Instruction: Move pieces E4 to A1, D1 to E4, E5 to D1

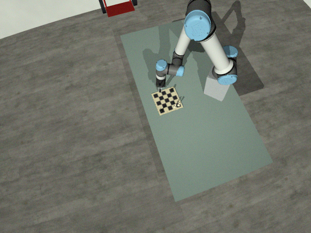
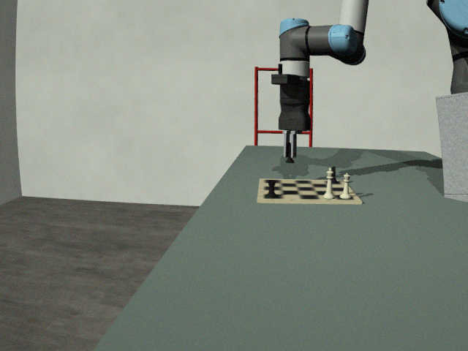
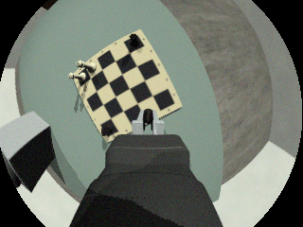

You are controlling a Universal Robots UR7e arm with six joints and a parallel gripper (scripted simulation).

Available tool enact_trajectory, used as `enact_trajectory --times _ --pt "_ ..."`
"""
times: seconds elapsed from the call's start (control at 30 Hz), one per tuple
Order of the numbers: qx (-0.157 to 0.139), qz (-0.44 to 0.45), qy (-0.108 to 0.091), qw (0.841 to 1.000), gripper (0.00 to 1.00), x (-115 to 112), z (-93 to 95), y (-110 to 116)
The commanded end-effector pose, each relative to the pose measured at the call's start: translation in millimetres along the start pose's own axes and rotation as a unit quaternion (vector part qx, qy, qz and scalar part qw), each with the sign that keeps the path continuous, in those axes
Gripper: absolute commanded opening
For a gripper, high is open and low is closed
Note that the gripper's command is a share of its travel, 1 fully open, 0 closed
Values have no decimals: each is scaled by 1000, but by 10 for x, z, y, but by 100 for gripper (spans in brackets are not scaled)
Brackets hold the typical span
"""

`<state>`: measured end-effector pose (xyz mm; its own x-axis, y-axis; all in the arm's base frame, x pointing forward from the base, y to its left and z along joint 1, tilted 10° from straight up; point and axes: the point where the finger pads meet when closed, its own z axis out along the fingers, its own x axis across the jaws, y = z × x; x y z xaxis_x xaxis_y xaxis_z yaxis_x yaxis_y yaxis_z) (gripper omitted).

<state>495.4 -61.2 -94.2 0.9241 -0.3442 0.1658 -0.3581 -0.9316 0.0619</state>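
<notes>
My gripper (image 1: 160, 90) (image 2: 289, 155) (image 3: 148, 115) is shut on a slim black piece (image 2: 289, 160) (image 3: 148, 115), held upright above the far edge of the board (image 1: 166, 109) (image 2: 295, 201) (image 3: 156, 84), at about the second column from the left in the exterior view. A black rook-like piece (image 2: 270, 189) (image 3: 133, 41) stands on the near-left corner square. Another black piece (image 2: 333, 175) (image 3: 108, 130) stands on the far-right corner square. Its kind is unclear. The edge labels are too small to read.
A tall white king (image 2: 329, 186) (image 3: 88, 66) stands beside a shorter white piece (image 2: 345, 187) (image 3: 79, 76) at the near-right corner. A grey block (image 1: 216, 88) (image 2: 453, 147) (image 3: 28, 142) stands right of the board on the green table (image 1: 200, 140) (image 2: 287, 264).
</notes>
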Motion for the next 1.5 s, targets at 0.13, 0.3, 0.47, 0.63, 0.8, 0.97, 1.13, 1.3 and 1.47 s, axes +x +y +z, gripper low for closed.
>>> enact_trajectory --times 0.13,0.3,0.47,0.63,0.8,0.97,1.13,1.3,1.47 --pt "0 0 0 1000 0 5 -320 2" --pt "0 0 0 1000 0 5 -469 2" --pt "0 0 0 1000 0 5 -528 2" --pt "0 0 0 1000 0 5 -532 2" --pt "0 0 0 1000 0 5 -532 2" --pt "0 -18 0 1000 0 1 -531 -92" --pt "0 -71 -1 997 0 -20 -529 -366" --pt "0 -187 0 982 0 -124 -534 -981" --pt "0 -236 0 972 0 -193 -540 -1242"
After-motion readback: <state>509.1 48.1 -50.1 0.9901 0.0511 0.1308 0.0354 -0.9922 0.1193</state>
